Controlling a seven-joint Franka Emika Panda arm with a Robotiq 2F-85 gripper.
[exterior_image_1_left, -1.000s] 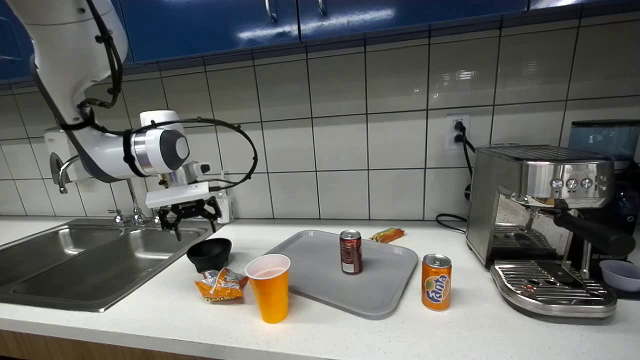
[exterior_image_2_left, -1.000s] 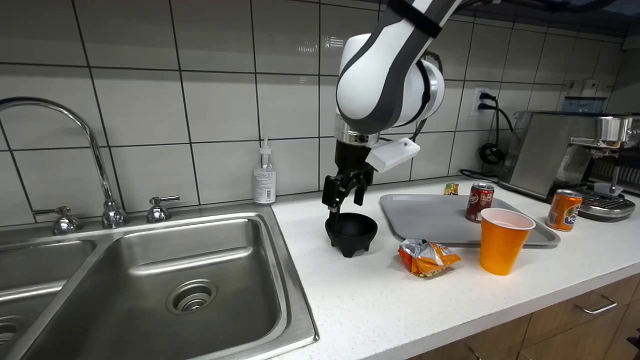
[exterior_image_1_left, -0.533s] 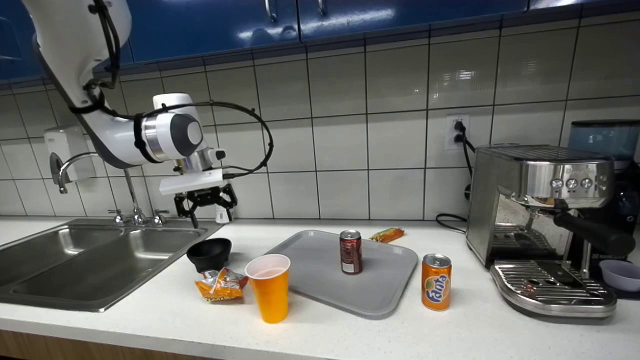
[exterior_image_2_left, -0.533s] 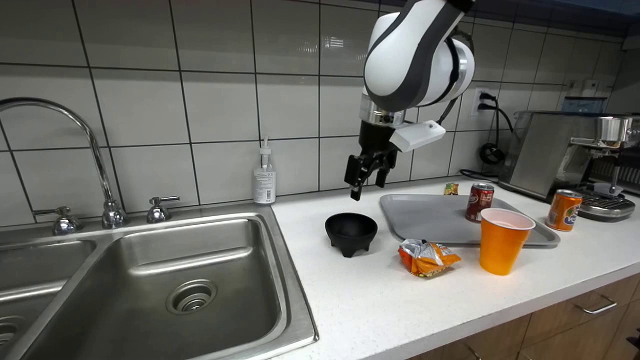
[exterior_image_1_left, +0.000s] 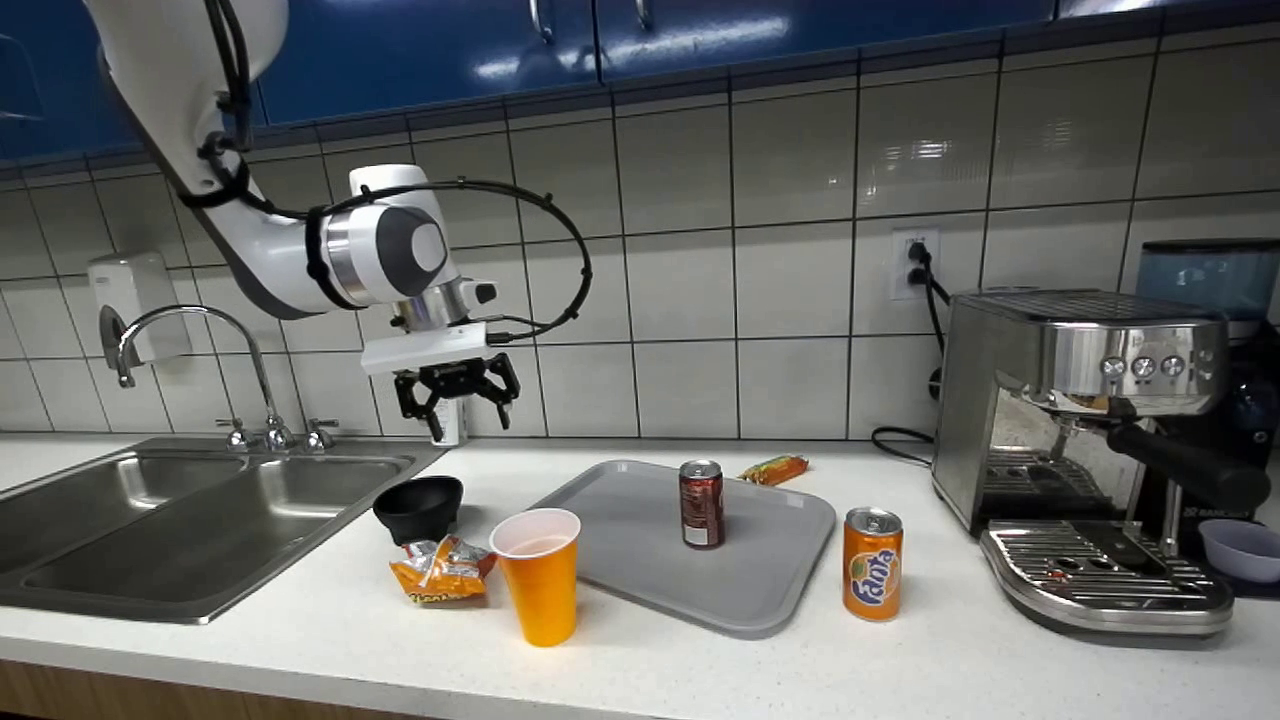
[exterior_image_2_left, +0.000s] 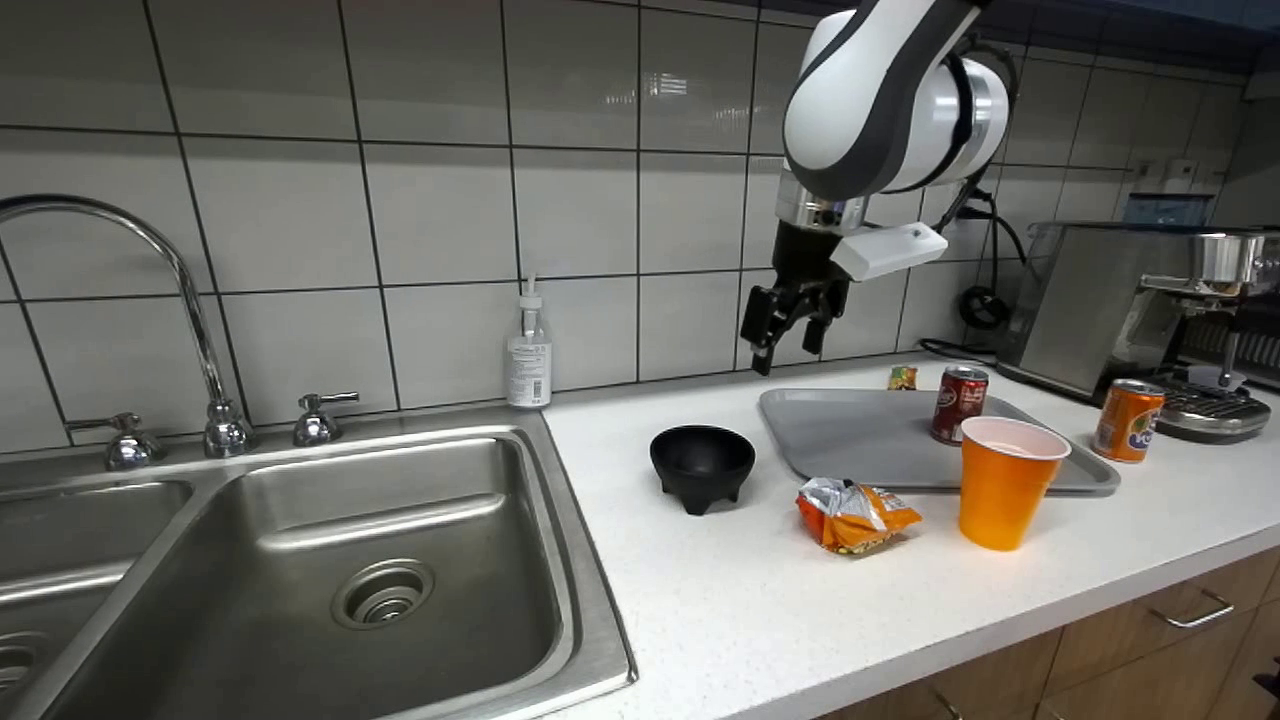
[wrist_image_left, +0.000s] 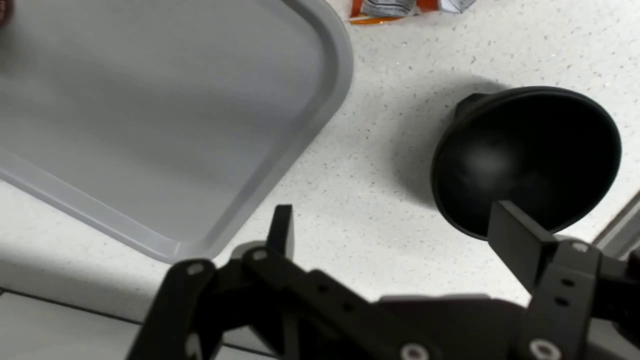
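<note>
My gripper (exterior_image_1_left: 471, 431) hangs in the air above the counter with its jaws wide apart and nothing between them. Nearest below is a small black footed bowl (exterior_image_2_left: 702, 465), upright by the sink's edge. In the wrist view one fingertip (wrist_image_left: 522, 235) overlaps the bowl's rim in the picture, with height between them. A grey tray (wrist_image_left: 165, 115) lies to the other side, carrying a dark red can (exterior_image_1_left: 702, 505). In front of the bowl sits a crumpled orange snack bag (exterior_image_2_left: 855, 515), and beside that an orange cup (exterior_image_1_left: 545, 585) stands upright.
An orange Fanta can (exterior_image_1_left: 872, 565) stands right of the tray; a colourful wrapper (exterior_image_1_left: 775, 470) lies at its back edge. A steel sink (exterior_image_2_left: 560, 470) with a tap, a soap bottle (exterior_image_2_left: 529, 350), a coffee machine (exterior_image_1_left: 1090, 450) and blue overhead cabinets (exterior_image_1_left: 420, 50) surround the counter.
My gripper has risen from just above the black bowl and shifted towards the tray, staying open. The bowl, bag, cup and cans have not moved.
</note>
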